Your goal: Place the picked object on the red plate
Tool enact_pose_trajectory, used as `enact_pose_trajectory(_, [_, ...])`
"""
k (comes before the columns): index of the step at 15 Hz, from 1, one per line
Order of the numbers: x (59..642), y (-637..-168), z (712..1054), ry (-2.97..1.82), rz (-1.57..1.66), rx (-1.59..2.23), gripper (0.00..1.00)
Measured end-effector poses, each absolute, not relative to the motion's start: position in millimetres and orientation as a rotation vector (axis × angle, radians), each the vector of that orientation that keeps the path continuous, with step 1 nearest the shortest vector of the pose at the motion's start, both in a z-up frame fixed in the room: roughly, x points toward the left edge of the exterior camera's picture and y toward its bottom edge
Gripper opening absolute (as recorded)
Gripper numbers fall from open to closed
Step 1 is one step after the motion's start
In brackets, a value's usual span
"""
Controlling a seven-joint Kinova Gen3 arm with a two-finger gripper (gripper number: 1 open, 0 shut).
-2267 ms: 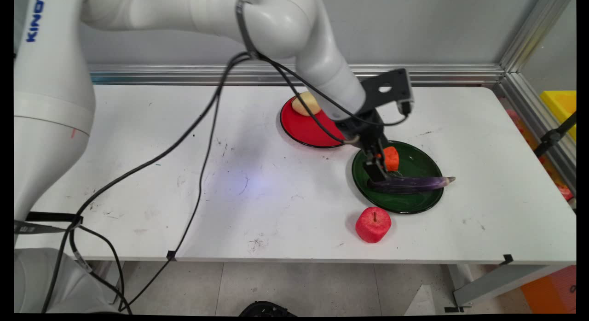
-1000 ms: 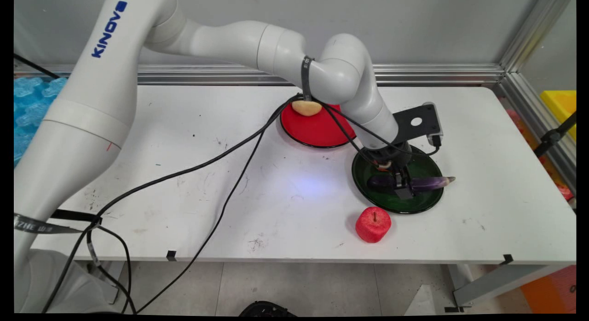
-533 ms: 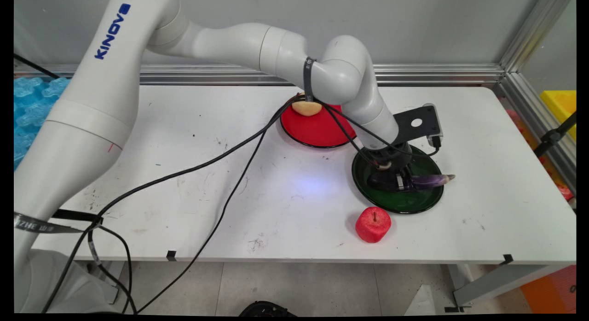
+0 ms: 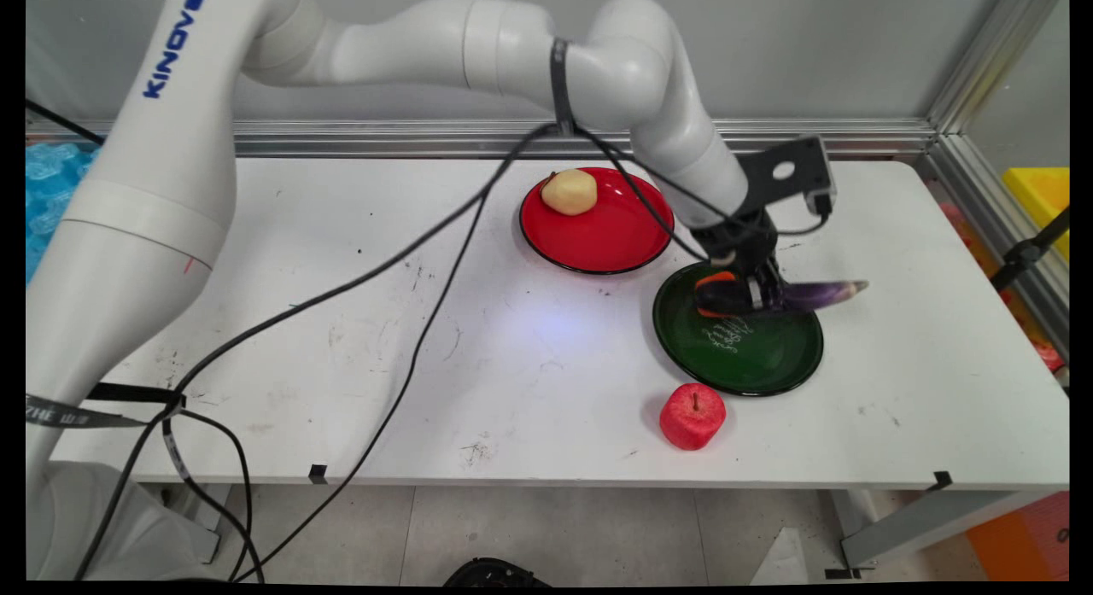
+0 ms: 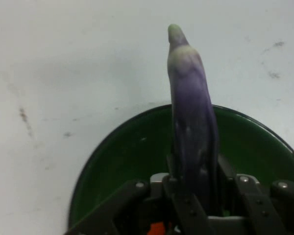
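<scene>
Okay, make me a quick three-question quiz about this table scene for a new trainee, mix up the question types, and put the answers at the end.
1. Multiple choice: What is the gripper shut on?
A. the red apple
B. the purple eggplant
C. the potato

2. True or false: The eggplant lies flat on the green plate.

3. Short answer: Which item sits on the red plate?

Key
1. B. The hand view shows the eggplant clamped between the fingers.
2. False. It is held above the green plate, its tip reaching past the rim.
3. The yellowish potato, at the plate's far left side. The red apple rests on the table, in front of the green plate.
</scene>
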State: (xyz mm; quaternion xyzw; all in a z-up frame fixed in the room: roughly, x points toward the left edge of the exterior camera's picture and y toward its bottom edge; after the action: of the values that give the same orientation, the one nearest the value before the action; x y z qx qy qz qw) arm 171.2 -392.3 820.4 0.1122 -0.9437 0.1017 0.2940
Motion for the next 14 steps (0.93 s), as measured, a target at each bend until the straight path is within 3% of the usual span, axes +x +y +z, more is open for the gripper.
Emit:
enact_pose_trajectory(7, [227.5, -417.0, 870.5, -2.533, 0.372, 0.302, 0.0])
enact_pose_trajectory(14, [301.8, -440.9, 873.2, -2.56, 0.437, 0.421, 0.0])
